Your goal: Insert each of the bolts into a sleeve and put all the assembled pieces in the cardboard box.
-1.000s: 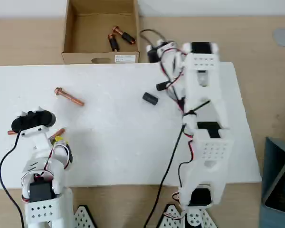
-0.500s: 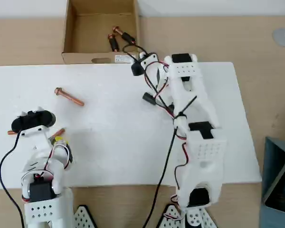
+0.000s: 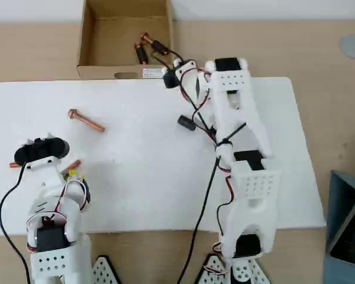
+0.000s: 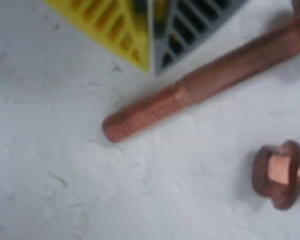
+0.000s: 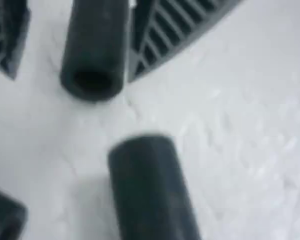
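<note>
L arm (image 3: pixel 50 219) folded low, L hand (image 4: pixel 151 60) closed, R arm (image 3: pixel 248 154) stretched fwd, R hand (image 5: pixel 72 75) parted.

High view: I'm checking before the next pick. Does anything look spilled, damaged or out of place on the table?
Nothing stands out. Two assembled pieces lie inside the cardboard box. A loose bolt and a loose sleeve lie flat on the white mat, well inside its edges.

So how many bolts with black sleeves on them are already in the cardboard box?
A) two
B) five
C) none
A: one sleeved bolt and a second sleeved bolt lie side by side on the floor of the cardboard box.
</note>
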Robot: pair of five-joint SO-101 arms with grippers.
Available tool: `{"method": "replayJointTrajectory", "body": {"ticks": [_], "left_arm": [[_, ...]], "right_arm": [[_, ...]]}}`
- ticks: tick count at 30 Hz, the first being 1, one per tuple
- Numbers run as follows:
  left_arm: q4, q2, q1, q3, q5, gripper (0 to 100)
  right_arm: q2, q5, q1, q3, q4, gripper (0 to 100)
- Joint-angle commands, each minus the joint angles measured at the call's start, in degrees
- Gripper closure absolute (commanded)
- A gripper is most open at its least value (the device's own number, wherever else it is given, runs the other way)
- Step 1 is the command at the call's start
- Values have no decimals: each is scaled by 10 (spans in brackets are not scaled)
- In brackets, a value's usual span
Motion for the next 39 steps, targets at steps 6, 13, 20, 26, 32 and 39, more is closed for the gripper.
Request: {"method": "replayJointTrajectory", "body": {"ticks": [6, 13, 20, 26, 32, 39], "left_arm": [[-11, -4, -3, -5, -5, 996], [-11, -4, -4, -5, -5, 996], [-11, -4, -4, -5, -5, 996], [-11, -4, -4, -5, -5, 996], [-11, -4, -4, -5, -5, 996], [-11, -4, -4, -5, -5, 996]], "right_arm": [[-2, 7, 17, -65, 63, 829], [-4, 22, 22, 4, 40, 830], [-5, 22, 30, 57, -6, 830], [-5, 22, 29, 81, -39, 831], [-5, 22, 31, 150, -92, 832], [-5, 21, 30, 200, -138, 972]]}}
